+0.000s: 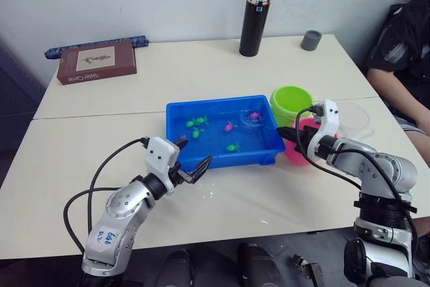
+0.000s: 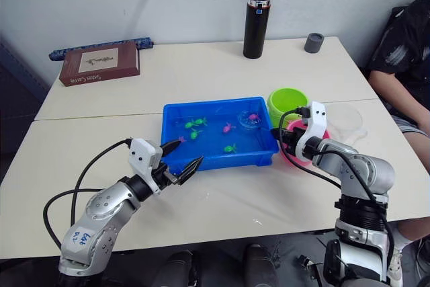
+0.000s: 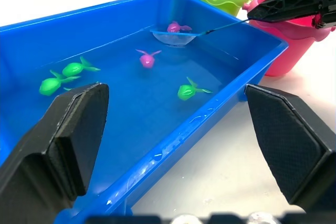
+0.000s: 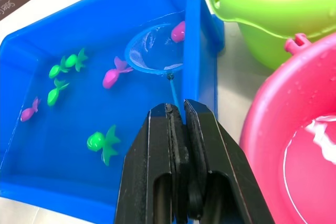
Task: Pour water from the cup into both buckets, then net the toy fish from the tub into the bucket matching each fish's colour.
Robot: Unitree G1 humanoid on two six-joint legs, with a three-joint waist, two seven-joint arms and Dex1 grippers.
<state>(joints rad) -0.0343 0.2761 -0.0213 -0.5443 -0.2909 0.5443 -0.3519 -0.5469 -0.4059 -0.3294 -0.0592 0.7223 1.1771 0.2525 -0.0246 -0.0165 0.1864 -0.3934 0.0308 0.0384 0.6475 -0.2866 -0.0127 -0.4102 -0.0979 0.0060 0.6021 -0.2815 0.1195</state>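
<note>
The right gripper (image 4: 178, 129) jaws pinch the net (image 4: 155, 51) handle; the net points straight ahead into the tub (image 1: 201, 159), one pink fish (image 4: 178, 31) inside. Left gripper (image 1: 193, 160) jaws gape wide.

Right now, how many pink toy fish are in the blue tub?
3. One pink fish lies in the net, one swims just beside the net, and one is near the far end of the tub.
</note>
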